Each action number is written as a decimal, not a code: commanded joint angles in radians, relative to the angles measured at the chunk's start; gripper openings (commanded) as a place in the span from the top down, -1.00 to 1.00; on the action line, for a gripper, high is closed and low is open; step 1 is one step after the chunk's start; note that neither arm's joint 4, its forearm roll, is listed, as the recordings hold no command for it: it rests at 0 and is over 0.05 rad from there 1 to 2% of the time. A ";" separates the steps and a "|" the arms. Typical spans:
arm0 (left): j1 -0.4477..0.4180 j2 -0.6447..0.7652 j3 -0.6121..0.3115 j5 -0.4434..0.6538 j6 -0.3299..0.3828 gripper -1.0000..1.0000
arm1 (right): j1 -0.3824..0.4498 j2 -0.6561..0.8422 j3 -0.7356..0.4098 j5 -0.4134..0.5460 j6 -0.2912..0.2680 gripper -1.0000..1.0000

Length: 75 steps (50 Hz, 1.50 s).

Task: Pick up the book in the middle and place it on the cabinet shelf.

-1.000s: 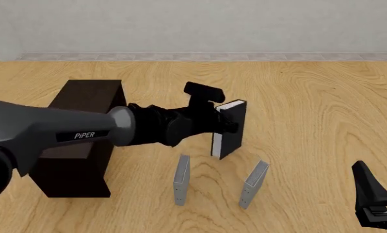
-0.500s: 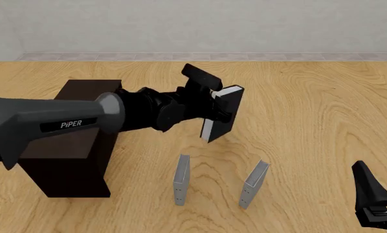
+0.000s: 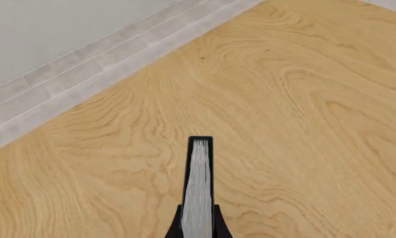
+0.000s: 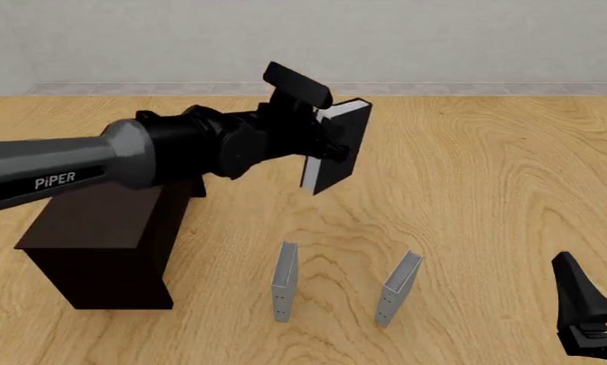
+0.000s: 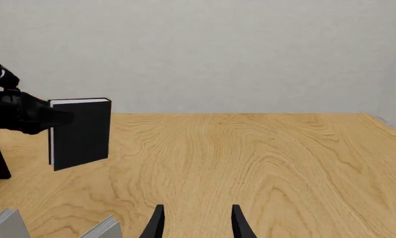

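The thick black book (image 4: 338,148) with white page edges hangs in the air, tilted, held by my left gripper (image 4: 322,147), which is shut on its page-edge side. In the left wrist view the book's page edge (image 3: 199,198) sticks out between the fingers. In the right wrist view the book (image 5: 82,133) floats above the table. The dark brown cabinet (image 4: 106,239) stands at the left, below and left of the book. My right gripper (image 5: 195,223) is open and empty; it shows at the front right corner of the front view (image 4: 588,315).
Two thin grey books (image 4: 284,281) (image 4: 398,287) stand upright on the wooden table in front of the held book. A grey wall and pale skirting run along the far edge.
My left gripper has lifted the black book higher and carried it a little left, toward the cabinet. The right arm has not moved.
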<state>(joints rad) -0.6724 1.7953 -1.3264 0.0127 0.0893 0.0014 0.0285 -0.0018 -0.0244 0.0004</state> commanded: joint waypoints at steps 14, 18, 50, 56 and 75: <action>0.045 -0.192 0.009 0.038 0.108 1.00 | 0.000 0.000 0.000 0.000 0.000 -1.00; 0.039 -0.226 0.022 0.043 0.120 1.00 | 0.000 0.000 0.000 0.000 0.000 -1.00; 0.083 -0.494 0.118 0.012 0.362 1.00 | 0.000 0.001 0.000 0.000 0.000 -1.00; 0.085 -0.542 0.145 -0.007 0.400 1.00 | 0.000 0.000 0.000 0.000 -0.001 -1.00; 0.132 -0.647 0.281 -0.149 0.569 1.00 | 0.000 0.000 0.000 0.000 0.000 -1.00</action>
<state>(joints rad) -0.5639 1.2064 -1.1005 -0.0660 0.5523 0.0014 0.0285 -0.0018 -0.0244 0.0005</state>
